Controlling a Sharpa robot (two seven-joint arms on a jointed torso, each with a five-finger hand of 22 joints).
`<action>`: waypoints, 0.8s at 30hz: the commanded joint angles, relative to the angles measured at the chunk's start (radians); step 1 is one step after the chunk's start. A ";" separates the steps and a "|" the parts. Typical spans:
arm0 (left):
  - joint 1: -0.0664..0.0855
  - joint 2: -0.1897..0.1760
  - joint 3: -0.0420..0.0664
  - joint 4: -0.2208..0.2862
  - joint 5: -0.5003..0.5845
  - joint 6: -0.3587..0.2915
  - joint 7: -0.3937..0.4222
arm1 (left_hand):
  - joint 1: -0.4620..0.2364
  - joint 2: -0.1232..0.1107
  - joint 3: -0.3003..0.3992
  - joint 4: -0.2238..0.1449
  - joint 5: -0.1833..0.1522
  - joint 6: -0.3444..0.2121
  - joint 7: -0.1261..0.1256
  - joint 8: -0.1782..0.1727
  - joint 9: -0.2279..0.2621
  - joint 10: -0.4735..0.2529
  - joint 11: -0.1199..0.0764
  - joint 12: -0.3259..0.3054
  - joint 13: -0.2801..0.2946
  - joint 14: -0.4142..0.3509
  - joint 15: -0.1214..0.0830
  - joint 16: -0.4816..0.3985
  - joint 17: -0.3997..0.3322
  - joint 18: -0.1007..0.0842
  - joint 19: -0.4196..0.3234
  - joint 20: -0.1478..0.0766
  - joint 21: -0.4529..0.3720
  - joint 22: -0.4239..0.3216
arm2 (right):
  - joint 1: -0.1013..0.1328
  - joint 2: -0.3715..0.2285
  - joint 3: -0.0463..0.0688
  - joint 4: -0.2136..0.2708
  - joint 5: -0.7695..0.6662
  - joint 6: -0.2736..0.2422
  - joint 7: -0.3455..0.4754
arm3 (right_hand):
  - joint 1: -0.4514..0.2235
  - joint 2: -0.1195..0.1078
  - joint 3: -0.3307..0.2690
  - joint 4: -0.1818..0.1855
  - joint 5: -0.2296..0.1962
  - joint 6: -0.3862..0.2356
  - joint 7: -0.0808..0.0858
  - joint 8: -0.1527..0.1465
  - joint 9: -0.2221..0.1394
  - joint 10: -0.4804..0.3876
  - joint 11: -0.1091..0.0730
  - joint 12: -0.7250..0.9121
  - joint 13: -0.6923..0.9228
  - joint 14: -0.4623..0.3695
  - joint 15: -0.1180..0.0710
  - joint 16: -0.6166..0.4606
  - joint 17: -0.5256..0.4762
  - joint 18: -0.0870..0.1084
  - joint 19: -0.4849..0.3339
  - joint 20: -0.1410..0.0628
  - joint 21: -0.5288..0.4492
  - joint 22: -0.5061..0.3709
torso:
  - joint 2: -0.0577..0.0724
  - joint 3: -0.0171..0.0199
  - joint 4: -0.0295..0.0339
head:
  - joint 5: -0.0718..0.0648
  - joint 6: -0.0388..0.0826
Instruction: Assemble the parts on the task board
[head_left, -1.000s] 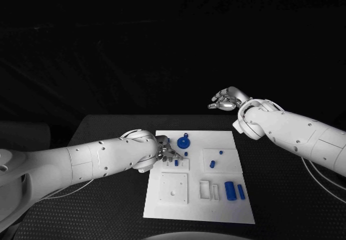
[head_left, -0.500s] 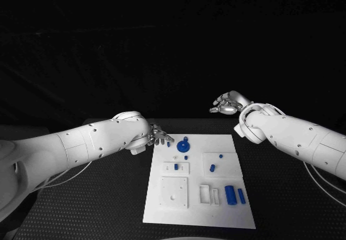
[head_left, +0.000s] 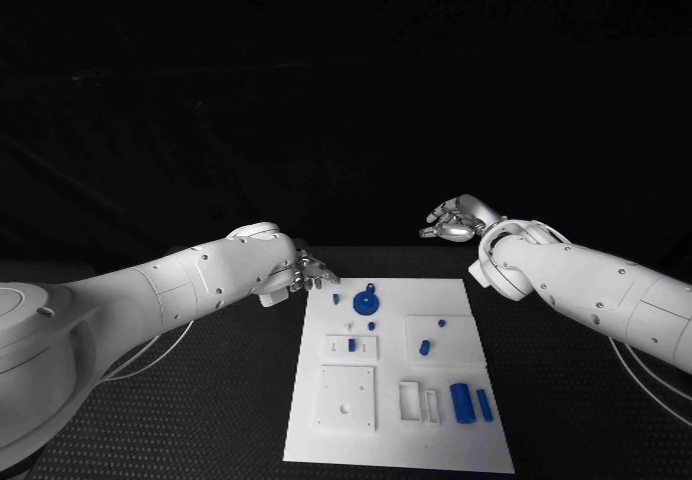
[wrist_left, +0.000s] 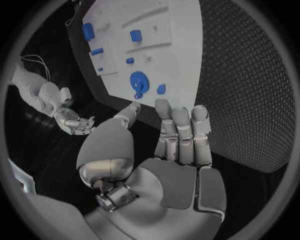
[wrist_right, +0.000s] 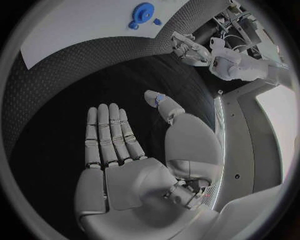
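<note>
Black mesh covers the table (head_left: 216, 400), and on it we see the white board (head_left: 404, 440) lying lengthwise away from us, our landmark for everything else. The left arm (head_left: 159, 290) reaches in toward the board's far left corner, and the right arm (head_left: 591, 285) comes in past its far right corner.

The left hand (head_left: 303, 272) hangs just off the board's far left corner; in the left wrist view we see its fingers (wrist_left: 181, 130) bent and side by side, the thumb apart, the palm bare and holding nothing. The right hand (head_left: 459, 220) is raised beyond the board's far edge, well apart from it; in the right wrist view its fingers (wrist_right: 109, 132) are stretched flat, thumb spread, with nothing in it.

On the board, a round blue disc (head_left: 366, 298) lies near the far edge, left of centre. Two blue cylinders (head_left: 469, 402) lie side by side near the near right corner. Small blue pegs (head_left: 424, 347) sit about the board's middle, one (head_left: 352, 344) on a raised white block left of centre.
</note>
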 joint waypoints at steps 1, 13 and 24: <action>-0.001 0.024 0.000 -0.029 0.010 0.037 0.029 | 0.006 0.009 -0.004 0.006 0.004 -0.007 0.003 -0.006 -0.002 -0.008 0.000 -0.003 0.002 -0.006 0.001 -0.004 -0.001 -0.014 -0.007 -0.123 -0.006 0.001 | 0.000 0.000 0.000 0.005 0.003 0.003 0.009 | -0.003 0.005 0.000 0.005 0.004 -0.007 0.026 0.005 -0.001 -0.005 0.003 0.005 -0.001 -0.007 -0.001 0.007 -0.001 -0.004 -0.004 0.004 -0.007 0.002 | 0.012 0.0010 -0.0037 | 0.002 0.008; -0.004 0.069 0.000 -0.108 -0.001 0.056 0.036 | 0.018 0.038 -0.019 0.006 0.007 -0.009 0.005 -0.012 -0.009 -0.014 0.002 0.000 0.005 -0.010 0.003 -0.004 0.001 -0.015 -0.010 -0.122 -0.009 0.005 | 0.000 -0.005 0.000 0.026 0.003 -0.001 0.009 | -0.002 0.005 0.000 0.005 0.005 -0.007 0.026 0.005 -0.001 -0.005 0.003 0.006 -0.002 -0.008 -0.001 0.007 -0.002 -0.004 -0.004 0.004 -0.007 0.002 | 0.036 0.0059 -0.0134 | 0.010 0.027; -0.023 0.090 0.000 -0.157 -0.017 0.068 0.039 | 0.027 0.053 -0.031 0.001 0.010 -0.009 0.006 -0.015 -0.012 -0.018 0.003 0.001 0.006 -0.012 0.004 -0.003 0.002 -0.016 -0.012 -0.121 -0.011 0.007 | 0.003 -0.010 0.001 0.042 0.003 -0.004 0.008 | -0.002 0.005 0.001 0.005 0.005 -0.007 0.025 0.006 -0.001 -0.005 0.003 0.007 -0.004 -0.008 -0.001 0.008 -0.003 -0.003 -0.004 0.004 -0.007 0.003 | 0.050 0.0091 -0.0185 | 0.011 0.036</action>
